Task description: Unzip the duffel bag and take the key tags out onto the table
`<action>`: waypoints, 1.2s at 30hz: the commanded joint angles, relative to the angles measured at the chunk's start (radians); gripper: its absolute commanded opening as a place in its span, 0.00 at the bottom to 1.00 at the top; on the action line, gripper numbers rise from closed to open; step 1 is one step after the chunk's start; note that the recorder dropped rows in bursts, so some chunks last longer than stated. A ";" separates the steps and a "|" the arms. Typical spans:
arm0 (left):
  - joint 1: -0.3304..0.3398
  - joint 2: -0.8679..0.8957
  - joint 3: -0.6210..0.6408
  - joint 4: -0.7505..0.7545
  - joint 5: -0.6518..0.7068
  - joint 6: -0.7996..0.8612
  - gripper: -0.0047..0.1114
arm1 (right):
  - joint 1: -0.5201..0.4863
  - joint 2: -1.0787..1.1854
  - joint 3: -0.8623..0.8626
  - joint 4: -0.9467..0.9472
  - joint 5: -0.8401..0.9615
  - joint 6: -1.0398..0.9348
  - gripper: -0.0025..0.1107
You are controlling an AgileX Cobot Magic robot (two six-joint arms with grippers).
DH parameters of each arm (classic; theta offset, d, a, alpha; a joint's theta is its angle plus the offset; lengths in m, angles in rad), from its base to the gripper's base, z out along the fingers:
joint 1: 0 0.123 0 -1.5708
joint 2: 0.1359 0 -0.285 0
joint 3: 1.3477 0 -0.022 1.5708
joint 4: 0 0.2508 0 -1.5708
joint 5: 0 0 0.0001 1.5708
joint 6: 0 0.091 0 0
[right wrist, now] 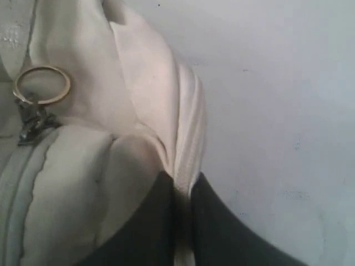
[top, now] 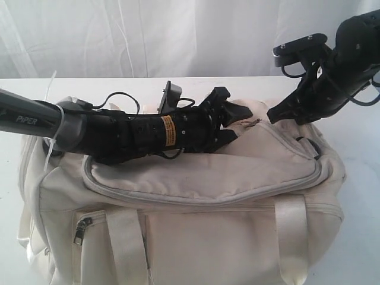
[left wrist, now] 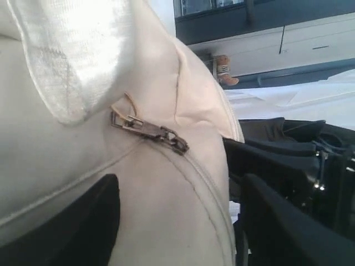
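Left arm (top: 119,133) level, fingers (top: 237,111) spread apart; right arm (top: 350,53) angled down, fingers (right wrist: 150,233) pinched on the duffel bag (right wrist: 138,83).

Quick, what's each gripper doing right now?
Left gripper: open, zipper pull ahead, ungrasped.
Right gripper: shut on a fold of the duffel bag.

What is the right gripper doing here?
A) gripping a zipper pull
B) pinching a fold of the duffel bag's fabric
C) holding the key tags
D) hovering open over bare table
B: the right wrist view shows the right gripper shut on a fold of the duffel bag, well apart from the ringed zipper pull.
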 commanded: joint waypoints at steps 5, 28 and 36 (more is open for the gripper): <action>-0.007 0.020 -0.029 -0.040 0.011 -0.011 0.61 | -0.008 0.046 0.026 -0.019 0.121 -0.007 0.02; -0.049 0.113 -0.151 -0.018 0.099 -0.055 0.61 | -0.008 0.054 0.026 -0.001 0.082 -0.009 0.02; -0.057 0.181 -0.211 -0.072 0.010 -0.055 0.61 | -0.008 0.054 0.026 -0.001 0.071 -0.009 0.02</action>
